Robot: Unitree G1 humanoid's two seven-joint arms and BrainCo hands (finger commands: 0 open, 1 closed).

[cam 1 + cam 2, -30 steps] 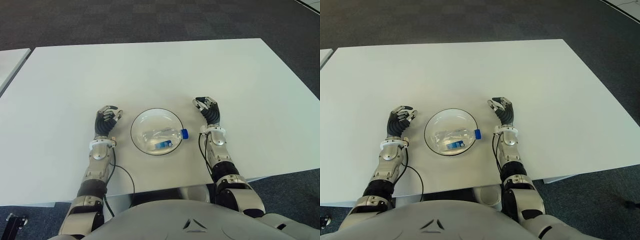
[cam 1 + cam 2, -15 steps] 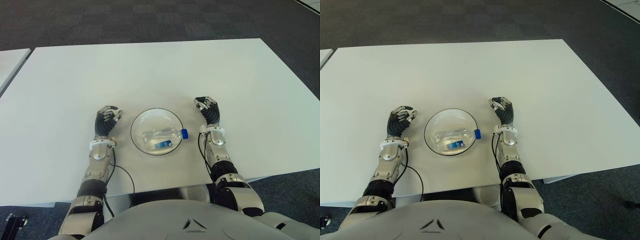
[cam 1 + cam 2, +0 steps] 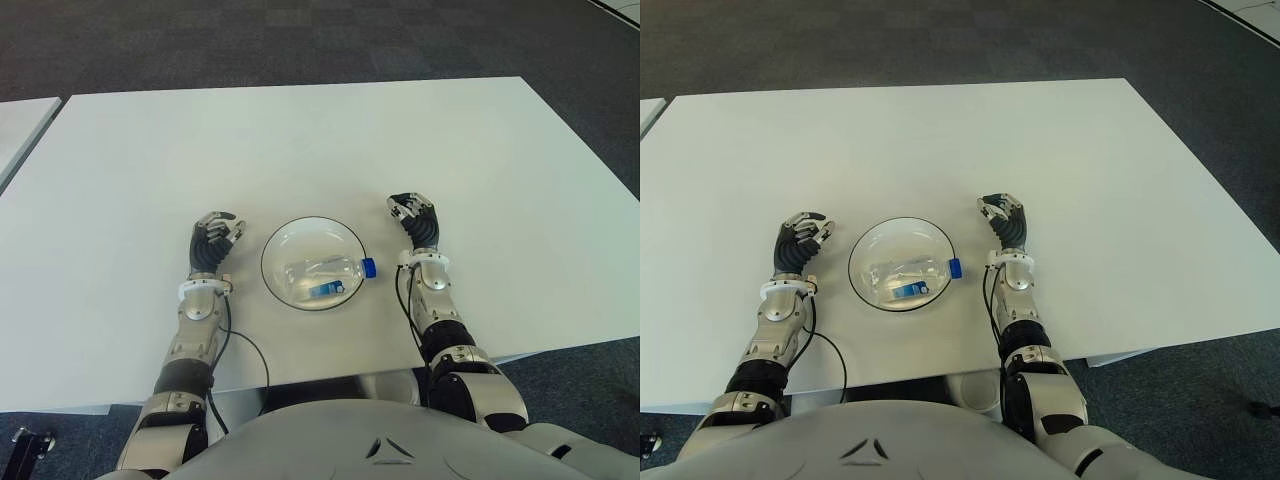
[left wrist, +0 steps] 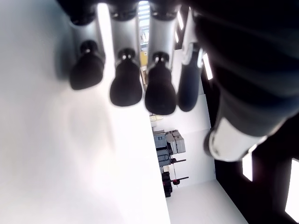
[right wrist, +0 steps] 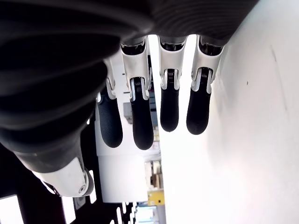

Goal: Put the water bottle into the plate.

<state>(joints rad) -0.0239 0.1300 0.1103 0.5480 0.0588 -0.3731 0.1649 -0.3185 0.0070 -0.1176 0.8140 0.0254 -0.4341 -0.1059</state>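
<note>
Biggest thing here is the wide white rectangular desk [image 3: 400,140], with dark carpet floor [image 3: 300,40] all around it. Near the robot's edge sits the round clear glass plate with a dark rim [image 3: 290,232], more of a shallow bowl really. The clear plastic water bottle with a blue cap and blue label [image 3: 328,274] lies on its side inside it, cap poking toward the rim on the robot's right. So the job looks done to me; the curved dish probably keeps the bottle from rolling off.

The left hand [image 3: 214,240] shows just left of the plate, and the right hand [image 3: 416,221] just right of it, both apart from the plate. Both have loosely curled fingers with nothing in them, which fits having let go and backed clear.

The eye views give the whole layout. The wrist views only confirm empty palms: dark fingertips [image 4: 125,86] over bare white desk on the left, and the same ribbed fingertips [image 5: 169,112] on the right, no bottle in sight.
</note>
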